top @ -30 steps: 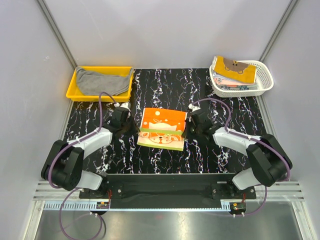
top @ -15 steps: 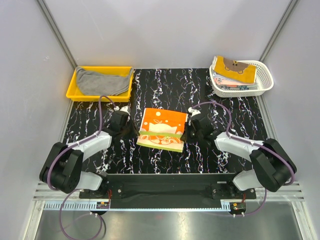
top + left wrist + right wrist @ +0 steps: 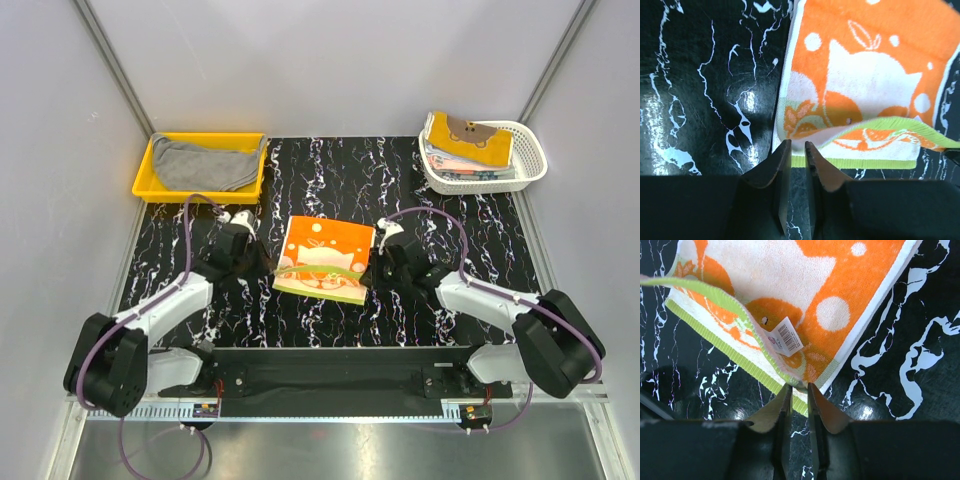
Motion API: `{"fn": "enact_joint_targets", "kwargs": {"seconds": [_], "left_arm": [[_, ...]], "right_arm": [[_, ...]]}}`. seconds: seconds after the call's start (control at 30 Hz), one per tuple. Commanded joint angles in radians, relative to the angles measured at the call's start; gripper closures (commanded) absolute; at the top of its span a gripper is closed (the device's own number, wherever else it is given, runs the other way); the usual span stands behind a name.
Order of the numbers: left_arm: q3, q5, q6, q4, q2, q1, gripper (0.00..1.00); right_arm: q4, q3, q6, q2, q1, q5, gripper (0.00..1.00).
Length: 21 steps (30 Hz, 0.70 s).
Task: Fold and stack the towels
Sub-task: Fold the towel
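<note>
An orange towel with a white cat print and lime-green border lies folded in half on the black marbled table; its upper flap sags over the near edge. My left gripper is at the towel's near left corner, jaws slightly apart, the flap's corner just at its tips. My right gripper is at the near right corner, also slightly open, with the corner and its white label just ahead of the fingertips. A grey towel lies crumpled in the yellow tray.
The yellow tray stands at the back left. At the back right, a white lattice basket holds a stack of folded towels with a mustard one on top. Grey walls close in the table on both sides.
Both grippers have gone from shut to slightly open with the towel's flap corners still at their tips. The flap has not yet settled onto the lower layer. The left arm has swung outward.
</note>
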Motion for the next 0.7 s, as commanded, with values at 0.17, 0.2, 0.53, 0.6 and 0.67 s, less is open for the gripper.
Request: {"fn": "enact_joint_targets", "kwargs": {"seconds": [0.17,0.2,0.53,0.6,0.67], "left_arm": [[0.024,-0.049,-0.004,-0.062,-0.123,-0.004,0.74],[0.027,-0.047,-0.006,-0.064,-0.121,-0.004,0.74],[0.085,-0.042,-0.029,-0.042,0.011,-0.004,0.69],[0.106,-0.047,-0.024,-0.041,0.060,-0.003,0.68],[0.137,-0.047,-0.020,-0.039,0.092,-0.003,0.66]], "right_arm": [[0.023,-0.018,-0.003,-0.023,0.024,-0.011,0.76],[0.023,-0.020,0.000,-0.022,0.027,-0.011,0.76],[-0.052,-0.039,0.091,-0.124,0.044,0.018,0.64],[-0.093,-0.032,0.115,-0.152,0.043,0.062,0.62],[-0.118,-0.016,0.141,-0.173,0.044,0.131,0.58]]}}
